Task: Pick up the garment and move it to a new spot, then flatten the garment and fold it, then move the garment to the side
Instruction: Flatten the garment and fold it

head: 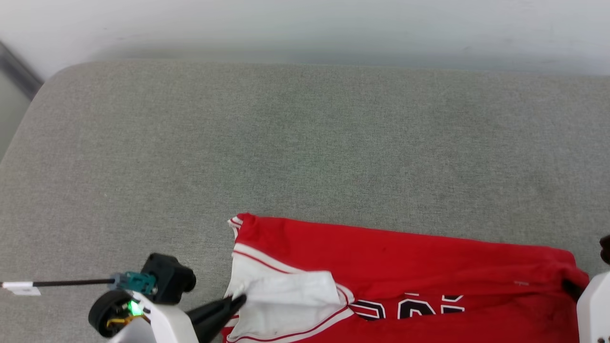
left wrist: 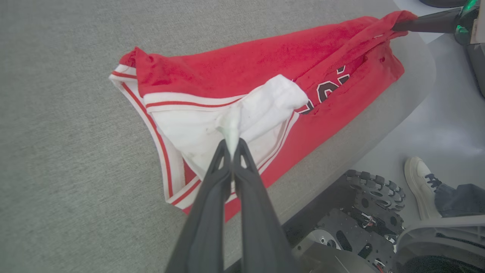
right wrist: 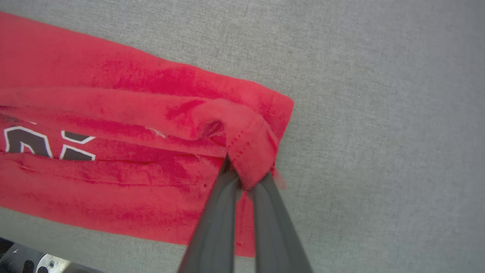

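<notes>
The shirt [head: 405,252] lies stretched lengthwise along the table's [head: 286,143] near edge: left gripper [left wrist: 232,143] pinches its white sleeve, right gripper [right wrist: 246,180] pinches the opposite red corner.

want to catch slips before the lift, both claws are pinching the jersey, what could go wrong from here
1. The left claw pinches only a thin tuck of the white sleeve; it might slip free.
2. The right claw grips a bunched red corner, so the jersey may lift creased.
3. The jersey lies by the near edge of the grey surface and could slide off.
</notes>
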Available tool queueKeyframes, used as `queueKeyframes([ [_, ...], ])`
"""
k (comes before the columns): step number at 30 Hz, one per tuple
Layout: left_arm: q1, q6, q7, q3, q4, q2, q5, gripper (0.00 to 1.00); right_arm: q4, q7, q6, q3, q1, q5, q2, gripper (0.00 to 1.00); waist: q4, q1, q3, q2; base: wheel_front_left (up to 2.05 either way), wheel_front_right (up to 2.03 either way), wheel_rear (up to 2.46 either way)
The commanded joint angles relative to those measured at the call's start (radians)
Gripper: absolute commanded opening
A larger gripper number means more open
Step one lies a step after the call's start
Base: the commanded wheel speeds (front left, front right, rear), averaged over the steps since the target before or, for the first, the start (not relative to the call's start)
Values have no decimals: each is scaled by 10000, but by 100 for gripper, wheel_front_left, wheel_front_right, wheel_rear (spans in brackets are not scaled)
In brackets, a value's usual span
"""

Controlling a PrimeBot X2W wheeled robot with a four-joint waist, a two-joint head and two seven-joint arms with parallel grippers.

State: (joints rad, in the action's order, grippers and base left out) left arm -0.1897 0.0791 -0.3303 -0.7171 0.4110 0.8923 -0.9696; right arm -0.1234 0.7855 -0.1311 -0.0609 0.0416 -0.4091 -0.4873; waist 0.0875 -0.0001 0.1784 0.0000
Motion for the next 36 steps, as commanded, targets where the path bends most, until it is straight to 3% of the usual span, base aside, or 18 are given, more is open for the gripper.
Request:
queueKeyframes([
  [1,203,-62,56,-79,-67,4,-110,0,-3,41,8,-30,215,-54,56,0,-14,1,-43,0,0,0,0],
  [6,504,-266,83,-495,-780,-89,129,0,387,12,8,272,635,114,-147,0,-26,1,-62,0,0,0,0],
  [14,181,-710,-74,-1236,-2273,-780,657,0,1183,-197,8,800,717,393,-495,0,-38,1,75,0,0,0,0],
  [19,-48,-964,-7,-1588,-3078,-1143,1085,0,1651,-414,8,966,461,70,-284,0,-89,1,183,0,0,0,0],
  [20,-73,-988,13,-1635,-3215,-1217,1141,0,1718,-438,8,1016,436,14,-268,11,-98,1,194,0,0,0,0],
  [21,-88,-1026,16,-1678,-3332,-1294,1159,21,1780,-498,8,1067,416,-16,-262,48,-115,1,200,0,0,0,0],
  [22,-97,-1035,22,-1704,-3443,-1347,1170,65,1829,-547,8,1094,361,-58,-251,100,-138,1,202,0,0,0,0],
  [23,-86,-995,5,-1705,-3551,-1401,1117,100,1874,-608,8,1074,305,-86,-232,100,-160,1,191,0,0,0,0],
  [28,-91,-1032,320,-1697,-3864,-1560,1225,100,1907,-706,7,894,297,-290,-250,100,-228,1,-96,0,0,0,0],
  [36,-186,-706,1731,-1030,-3462,-1637,1454,100,782,-537,7,-218,405,-945,-106,100,-166,1,-695,0,0,0,0],
])
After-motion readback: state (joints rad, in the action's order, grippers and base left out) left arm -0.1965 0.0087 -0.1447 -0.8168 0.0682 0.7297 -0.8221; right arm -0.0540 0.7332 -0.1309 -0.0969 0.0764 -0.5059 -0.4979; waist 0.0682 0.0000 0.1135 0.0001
